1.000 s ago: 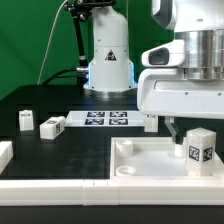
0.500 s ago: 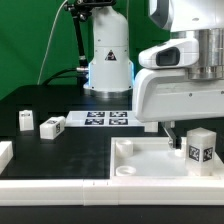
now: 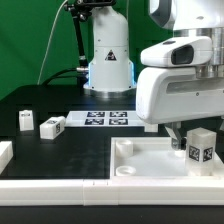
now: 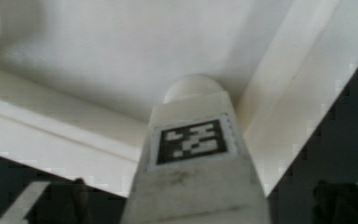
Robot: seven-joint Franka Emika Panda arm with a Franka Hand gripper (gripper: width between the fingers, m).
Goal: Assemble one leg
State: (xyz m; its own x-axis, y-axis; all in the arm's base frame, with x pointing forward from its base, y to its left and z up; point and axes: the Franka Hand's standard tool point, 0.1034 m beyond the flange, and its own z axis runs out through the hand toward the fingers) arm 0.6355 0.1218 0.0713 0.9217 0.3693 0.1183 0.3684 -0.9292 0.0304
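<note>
My hand (image 3: pixel 188 133) hangs at the exterior view's right, over the big white tray-like piece (image 3: pixel 150 160), and most of it is hidden behind my bulky white wrist housing. Only short dark finger stubs show under it, so I cannot tell from there whether the fingers are apart or together. In the wrist view the leg (image 4: pixel 194 150) runs straight up the middle of the frame, its tag facing the camera. The fingers themselves show there as dim shapes at the lower corners. They are still apart, not yet clamped on the leg.

The leg (image 3: pixel 201 146) stands upright inside the tray-like piece, near that piece's exterior-view-right end, just beside the hand's dark tips, tag faces showing. Whether it touches the piece's floor I cannot tell.

Relative to the tray-like piece: the marker board (image 3: pixel 108 118) lies flat on the black worktop (image 3: pixel 60 155) behind it. Two more legs (image 3: pixel 52 126) (image 3: pixel 25 121) sit on the worktop well off to the exterior view's left, near each other. Another white part (image 3: pixel 4 153) is cut by the frame edge, left of the piece.
</note>
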